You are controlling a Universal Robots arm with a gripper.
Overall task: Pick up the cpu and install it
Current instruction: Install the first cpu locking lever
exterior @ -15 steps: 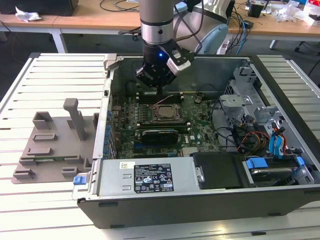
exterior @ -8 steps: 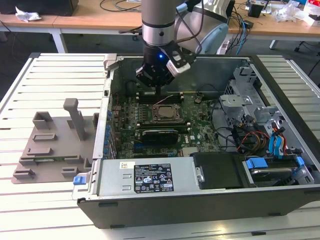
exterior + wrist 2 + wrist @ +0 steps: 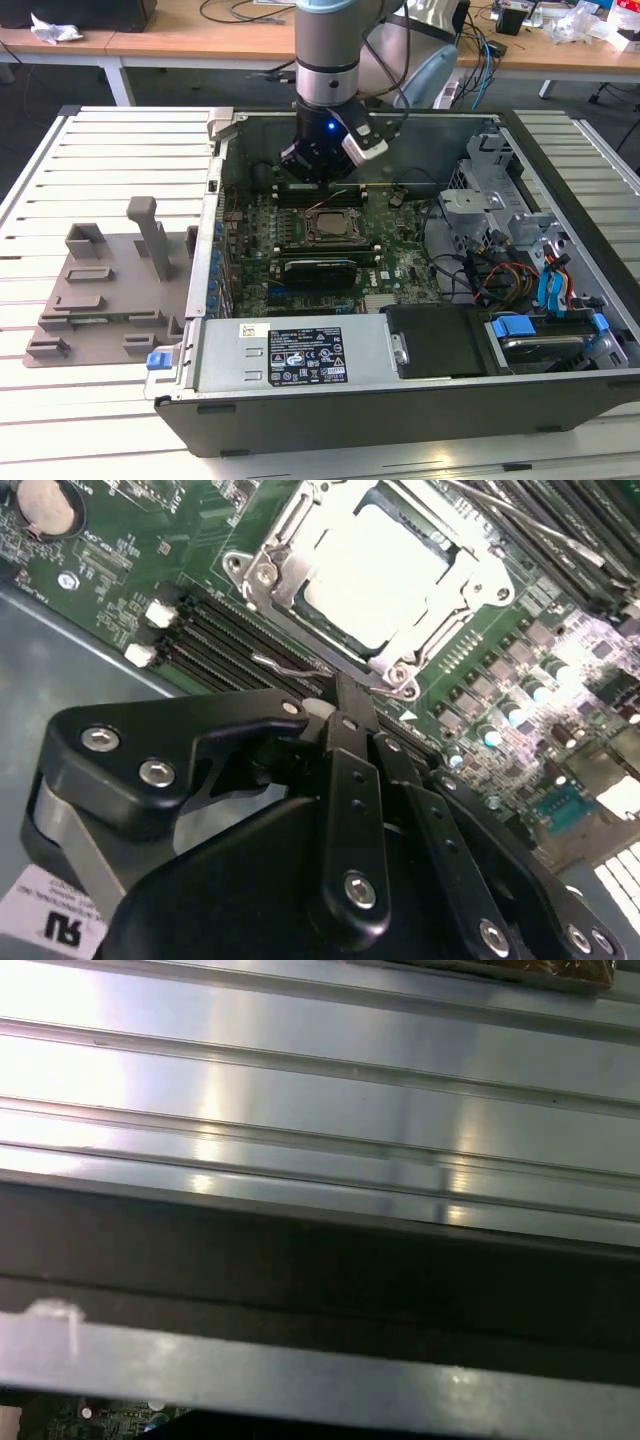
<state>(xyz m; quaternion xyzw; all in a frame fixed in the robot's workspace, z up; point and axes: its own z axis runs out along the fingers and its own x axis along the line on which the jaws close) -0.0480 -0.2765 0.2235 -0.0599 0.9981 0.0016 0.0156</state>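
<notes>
The cpu, a pale silver square, lies inside the metal-framed socket of the green motherboard in the second wrist view. In the exterior view that socket sits mid-board in the open computer case. My gripper hangs over the board's far side, just behind the socket. Its black fingers meet at the tips with nothing seen between them, a short way off the socket's corner, so my gripper is shut and apart from the cpu.
A grey plastic holder block with upright posts lies on the slatted metal table at the exterior view's left. Memory slots run beside the socket. Drive cages and cables crowd the case's right side. The case wall borders the table slats.
</notes>
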